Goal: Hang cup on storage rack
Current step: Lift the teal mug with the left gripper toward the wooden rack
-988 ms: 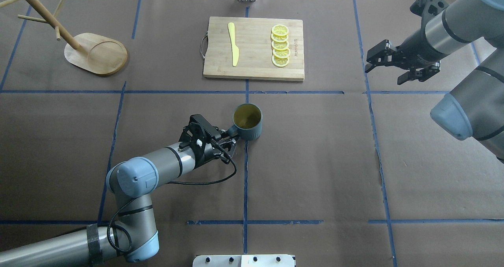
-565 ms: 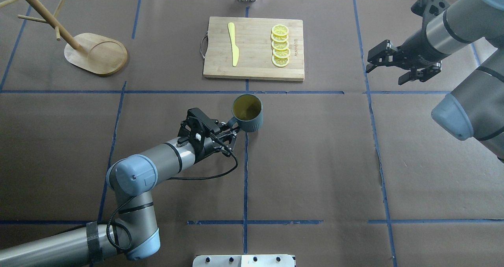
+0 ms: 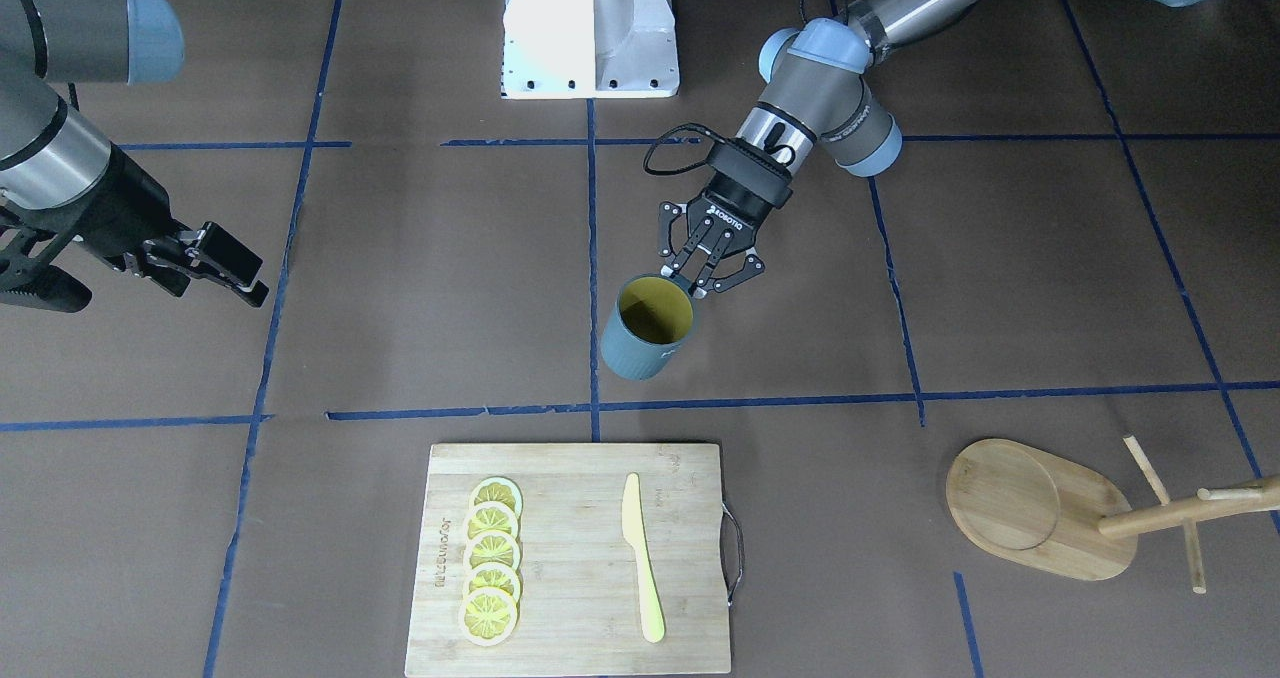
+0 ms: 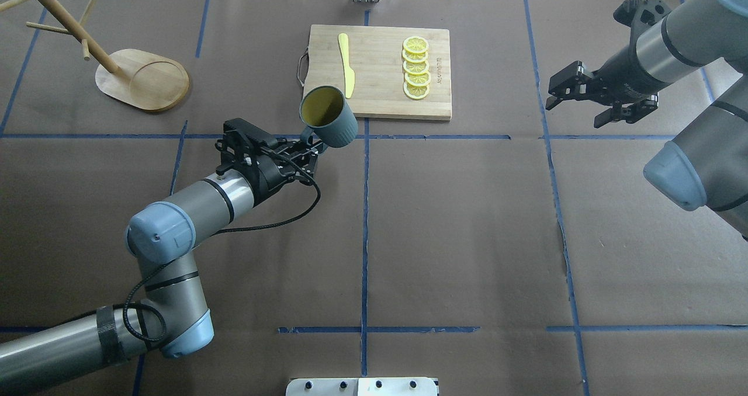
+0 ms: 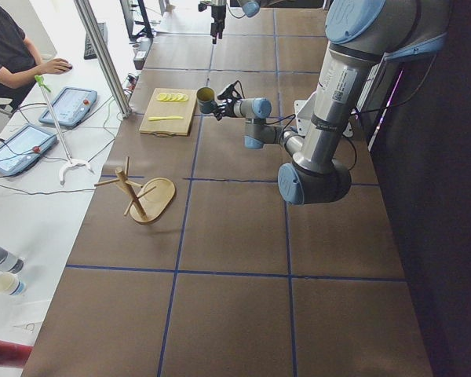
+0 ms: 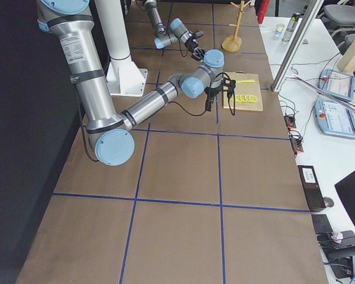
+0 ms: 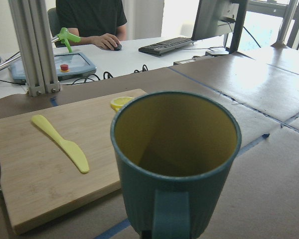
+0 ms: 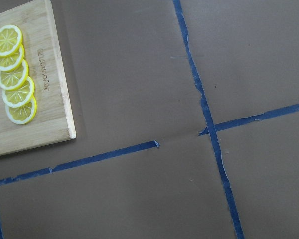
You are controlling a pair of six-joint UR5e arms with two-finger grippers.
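The dark teal-grey cup (image 4: 328, 115) with a yellow-olive inside hangs in the air by the cutting board's near-left corner, mouth up and slightly tilted. My left gripper (image 4: 308, 142) is shut on its handle, also seen in the front view (image 3: 702, 283). The cup (image 7: 174, 159) fills the left wrist view. The bamboo storage rack (image 4: 143, 79) stands at the far left, its pole and pegs leaning out of frame, well apart from the cup. My right gripper (image 4: 573, 111) is open and empty, held above the table at the far right.
A bamboo cutting board (image 4: 380, 95) lies at the far middle with a yellow knife (image 4: 346, 66) and a row of lemon slices (image 4: 416, 69). Blue tape lines cross the brown table cover. An operator sits beyond the far edge in the left wrist view.
My left arm has lifted the cup off the table and carried it left and farther away, up to the cutting board's corner. The right gripper has drifted slightly.
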